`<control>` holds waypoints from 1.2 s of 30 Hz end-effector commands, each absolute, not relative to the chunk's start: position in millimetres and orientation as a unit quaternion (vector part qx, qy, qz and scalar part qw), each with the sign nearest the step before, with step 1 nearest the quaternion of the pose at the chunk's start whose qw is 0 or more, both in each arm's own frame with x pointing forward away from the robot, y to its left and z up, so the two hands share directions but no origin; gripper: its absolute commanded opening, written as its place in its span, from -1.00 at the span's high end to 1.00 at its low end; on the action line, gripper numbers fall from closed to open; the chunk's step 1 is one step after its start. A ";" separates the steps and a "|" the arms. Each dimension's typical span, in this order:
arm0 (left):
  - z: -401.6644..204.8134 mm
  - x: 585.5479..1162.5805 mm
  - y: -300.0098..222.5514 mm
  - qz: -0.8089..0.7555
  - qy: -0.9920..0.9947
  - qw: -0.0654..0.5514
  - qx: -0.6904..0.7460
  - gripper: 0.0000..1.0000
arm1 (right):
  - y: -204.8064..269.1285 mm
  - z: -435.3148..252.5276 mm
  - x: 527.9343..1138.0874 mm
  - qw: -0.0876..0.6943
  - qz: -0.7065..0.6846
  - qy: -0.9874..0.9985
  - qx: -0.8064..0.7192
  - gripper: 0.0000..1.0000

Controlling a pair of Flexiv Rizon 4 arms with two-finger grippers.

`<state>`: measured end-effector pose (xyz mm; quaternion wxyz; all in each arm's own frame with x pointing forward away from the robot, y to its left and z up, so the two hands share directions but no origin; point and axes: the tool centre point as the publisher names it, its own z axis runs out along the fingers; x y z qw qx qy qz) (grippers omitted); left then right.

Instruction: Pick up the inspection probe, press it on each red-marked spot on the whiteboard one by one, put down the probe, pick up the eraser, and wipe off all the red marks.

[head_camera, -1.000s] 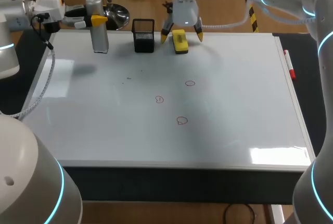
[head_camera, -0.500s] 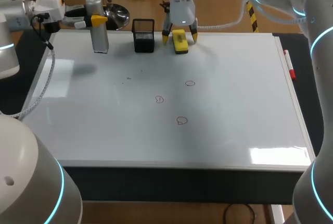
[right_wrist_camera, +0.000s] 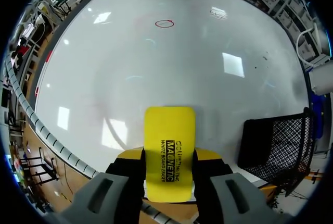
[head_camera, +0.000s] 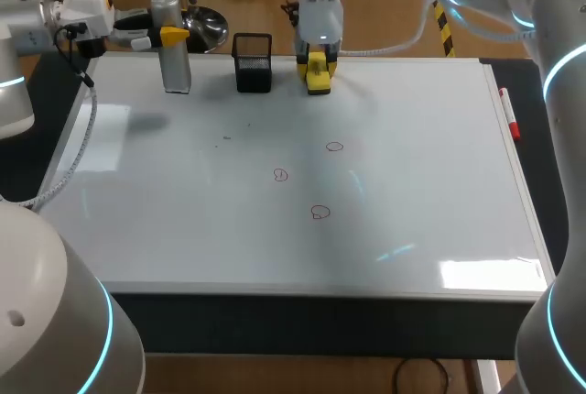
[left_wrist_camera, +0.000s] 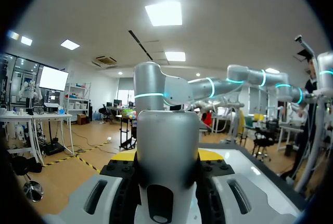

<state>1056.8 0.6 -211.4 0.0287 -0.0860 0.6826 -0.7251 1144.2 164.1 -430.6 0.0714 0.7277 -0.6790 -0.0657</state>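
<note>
step in hand: picking up the eraser; probe stage judged done, wiping not begun.

- eraser [head_camera: 317,73]: yellow, lying at the far edge of the whiteboard [head_camera: 412,183], pinched from 2 sides by the right jaws, which come down on it from above.
- red marks: 3 small rings, all unwiped, near the board's middle: [head_camera: 334,147], [head_camera: 280,174], [head_camera: 320,213]; well apart from the eraser.
- inspection probe [head_camera: 174,60]: silver cylinder, upright at the board's far left corner, clasped by the left jaws; whether its base rests on the board cannot be told.
- next move calls for: lifting the eraser, carrying it toward the nearest ring, pressing it flat and rubbing across each ring in turn.
- black mesh pen holder [head_camera: 253,62]: just beside the eraser, on its left; the 1 thing close enough to be knocked on lift-off.
- red marker [head_camera: 508,114]: on the board's right rim, out of the path.
- worktop [head_camera: 549,137]: dark, under the board.
</note>
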 end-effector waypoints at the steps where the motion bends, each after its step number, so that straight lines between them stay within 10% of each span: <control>1: -209.8 1055.2 0.0 -0.725 0.683 0.031 -0.087 1.00 | 163.5 -432.4 1140.9 0.078 -0.062 -0.683 0.723 1.00; 36: -209.8 1055.2 0.0 -0.725 0.683 0.031 -0.087 1.00 | 56.1 -382.5 1060.5 0.070 -0.027 -0.800 0.595 1.00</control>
